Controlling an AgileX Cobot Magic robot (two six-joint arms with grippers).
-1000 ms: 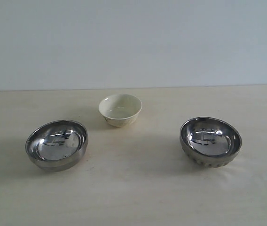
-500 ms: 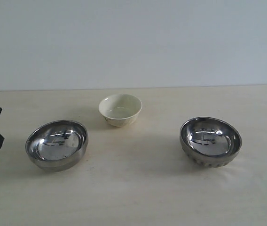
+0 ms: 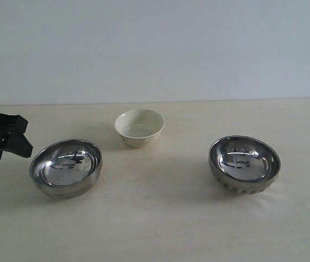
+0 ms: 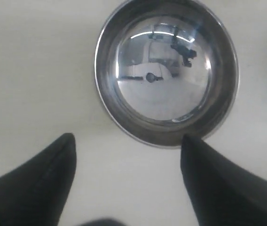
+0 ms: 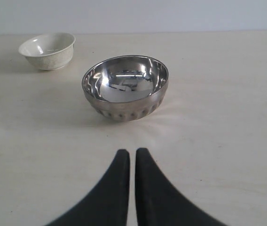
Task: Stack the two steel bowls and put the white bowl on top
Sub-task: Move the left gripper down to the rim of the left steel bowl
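A smooth steel bowl (image 3: pixel 66 167) sits at the left of the table, and a ribbed steel bowl (image 3: pixel 244 163) at the right. The white bowl (image 3: pixel 139 127) stands behind and between them. My left gripper (image 3: pixel 21 140) hangs open just left of the smooth steel bowl (image 4: pixel 166 73), empty, with one fingertip (image 4: pixel 192 143) close to the bowl's rim. In the right wrist view my right gripper (image 5: pixel 132 153) is shut and empty, short of the ribbed bowl (image 5: pixel 125 87), with the white bowl (image 5: pixel 47 50) farther off. The right gripper is outside the exterior view.
All three bowls rest apart from each other on a pale table (image 3: pixel 160 218). A plain light wall (image 3: pixel 155 49) rises behind the table's far edge.
My left gripper has come in from the left edge toward the smooth steel bowl and has opened. The bowls have not moved.
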